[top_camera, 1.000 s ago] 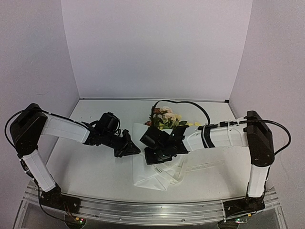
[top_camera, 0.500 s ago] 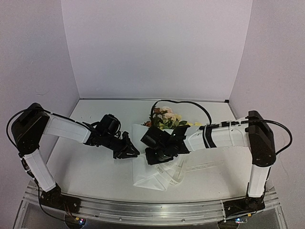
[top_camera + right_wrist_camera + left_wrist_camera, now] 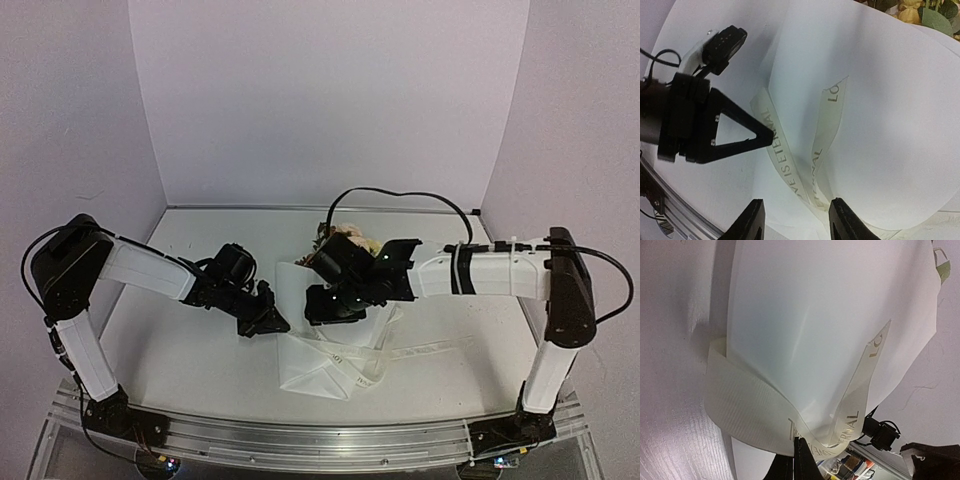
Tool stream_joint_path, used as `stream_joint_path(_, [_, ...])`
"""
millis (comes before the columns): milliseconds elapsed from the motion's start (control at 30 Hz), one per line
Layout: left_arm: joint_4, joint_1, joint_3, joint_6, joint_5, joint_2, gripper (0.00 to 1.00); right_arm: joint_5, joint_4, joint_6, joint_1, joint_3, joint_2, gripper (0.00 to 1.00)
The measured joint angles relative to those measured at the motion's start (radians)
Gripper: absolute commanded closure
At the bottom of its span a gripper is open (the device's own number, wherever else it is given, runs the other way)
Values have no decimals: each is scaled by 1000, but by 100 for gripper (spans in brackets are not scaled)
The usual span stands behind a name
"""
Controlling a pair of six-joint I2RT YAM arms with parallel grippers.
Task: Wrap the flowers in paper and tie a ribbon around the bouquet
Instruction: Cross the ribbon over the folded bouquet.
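The bouquet lies on the table, its flowers [image 3: 346, 241] at the far end and its white paper [image 3: 315, 368] cone pointing toward me. The cream lettered ribbon [image 3: 428, 350] crosses the cone and trails off to the right. My left gripper [image 3: 266, 321] sits at the cone's left edge. In the left wrist view its fingers [image 3: 801, 460] are shut on the ribbon [image 3: 750, 407], which loops over the paper [image 3: 825, 305]. My right gripper [image 3: 328, 305] hovers over the cone. It is open [image 3: 797, 222], with two ribbon [image 3: 786, 167] strands just ahead of its fingers and nothing held.
A black cable [image 3: 400, 196] arcs above the flowers behind the right arm. The left gripper [image 3: 720, 131] shows close in the right wrist view, its tip touching the ribbon. The table's metal front rail [image 3: 320, 440] runs along the near edge.
My right gripper has opened, let go of the ribbon, and lifted back toward the flowers. The left gripper stayed at the cone's left edge, pinching the ribbon.
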Motion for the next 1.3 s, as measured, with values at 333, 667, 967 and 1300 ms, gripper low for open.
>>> stream_joint_path(333, [-9,0,1,20,-26,0,96,-105,-20,15,-54,100,192,68])
stream_joint_path(667, [-10,0,-3,43,-54,-23,71,-123,-35,34,-61,111,223,100])
stream_joint_path(967, [84,0,-97,118,-108,-314,56,-187,-37,-21,-130,215,223,100])
stream_joint_path(1300, [331,1,-177,290,-94,-331,48,-408,39,-35,-200,316,231,100])
